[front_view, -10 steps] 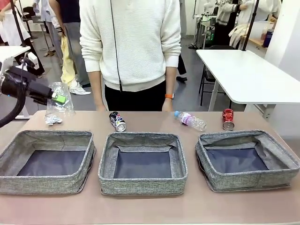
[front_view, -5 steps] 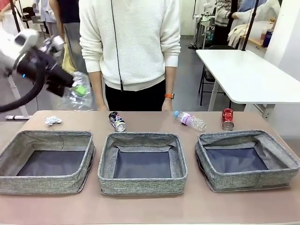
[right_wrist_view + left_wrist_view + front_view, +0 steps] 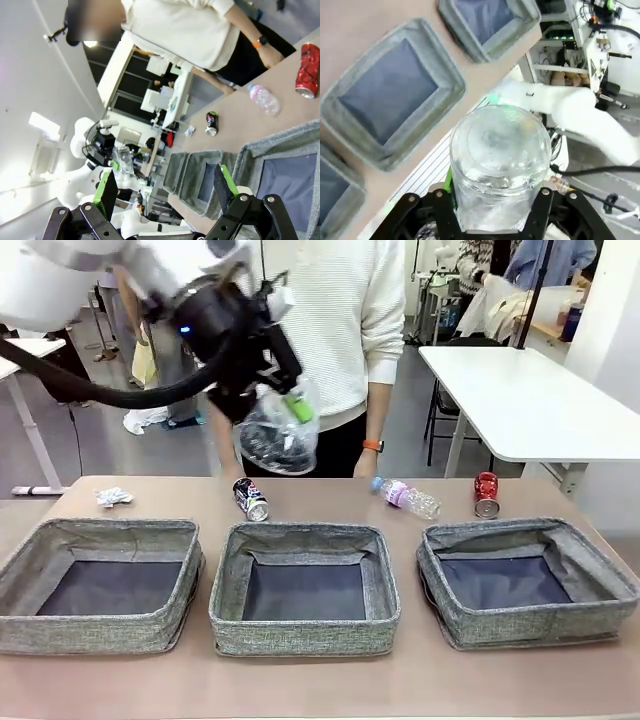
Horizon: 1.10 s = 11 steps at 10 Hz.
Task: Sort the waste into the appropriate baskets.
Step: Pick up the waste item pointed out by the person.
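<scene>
Front view is showing a carry step in hand: the left gripper (image 3: 286,412) is pinching the clear plastic cup (image 3: 272,443), hovering high, seemingly just beyond the middle basket (image 3: 300,537). The right gripper (image 3: 166,184) is standing spread, empty. Next, probably: lowering over whichever basket takes plastic, then releasing.

The left arm (image 3: 60,280) is white with a thick black cable (image 3: 120,398), the left gripper (image 3: 282,410) is black with green pads (image 3: 298,406), and the person (image 3: 330,310) wears a white ribbed sweater and an orange wristband (image 3: 373,446).
</scene>
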Available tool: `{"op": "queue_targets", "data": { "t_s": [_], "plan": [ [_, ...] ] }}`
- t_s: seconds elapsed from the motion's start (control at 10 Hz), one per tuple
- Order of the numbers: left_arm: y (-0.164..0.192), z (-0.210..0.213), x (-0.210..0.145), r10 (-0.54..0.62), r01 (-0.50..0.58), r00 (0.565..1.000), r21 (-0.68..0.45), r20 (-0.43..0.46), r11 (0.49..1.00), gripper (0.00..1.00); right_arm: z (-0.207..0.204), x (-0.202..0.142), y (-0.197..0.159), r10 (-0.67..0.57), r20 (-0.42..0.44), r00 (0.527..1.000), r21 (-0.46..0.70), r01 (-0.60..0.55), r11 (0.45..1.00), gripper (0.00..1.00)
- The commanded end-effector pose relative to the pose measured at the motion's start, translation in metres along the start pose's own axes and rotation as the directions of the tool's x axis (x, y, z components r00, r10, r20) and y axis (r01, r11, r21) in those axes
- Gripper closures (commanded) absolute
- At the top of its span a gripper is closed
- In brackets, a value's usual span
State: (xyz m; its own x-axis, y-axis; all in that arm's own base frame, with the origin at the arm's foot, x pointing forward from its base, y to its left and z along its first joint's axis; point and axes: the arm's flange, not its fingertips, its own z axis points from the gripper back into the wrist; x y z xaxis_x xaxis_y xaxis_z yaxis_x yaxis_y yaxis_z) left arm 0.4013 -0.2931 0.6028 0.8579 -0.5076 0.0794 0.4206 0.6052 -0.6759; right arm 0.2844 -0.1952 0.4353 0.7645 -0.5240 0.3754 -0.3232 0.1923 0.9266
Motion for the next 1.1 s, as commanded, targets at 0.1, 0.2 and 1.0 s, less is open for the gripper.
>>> {"op": "queue_targets", "data": {
  "t_s": [0.1,0.2,1.0],
  "plan": [
    [-0.019,0.007,0.058,0.168,-0.172,0.982,0.032,0.085,0.985,0.38,-0.003,0.002,0.000,0.026,0.014,1.000,0.018,-0.027,0.999,0.00],
    [-0.032,0.014,0.079,0.237,-0.246,0.964,0.064,0.121,0.967,0.38,-0.003,0.002,0.000,0.026,0.014,1.000,0.018,-0.027,0.999,0.00],
    [-0.056,0.030,0.090,0.438,-0.425,0.898,0.317,0.033,0.848,0.38,-0.003,0.002,0.000,0.026,0.014,1.000,0.018,-0.027,0.999,0.00]
  ]
}}
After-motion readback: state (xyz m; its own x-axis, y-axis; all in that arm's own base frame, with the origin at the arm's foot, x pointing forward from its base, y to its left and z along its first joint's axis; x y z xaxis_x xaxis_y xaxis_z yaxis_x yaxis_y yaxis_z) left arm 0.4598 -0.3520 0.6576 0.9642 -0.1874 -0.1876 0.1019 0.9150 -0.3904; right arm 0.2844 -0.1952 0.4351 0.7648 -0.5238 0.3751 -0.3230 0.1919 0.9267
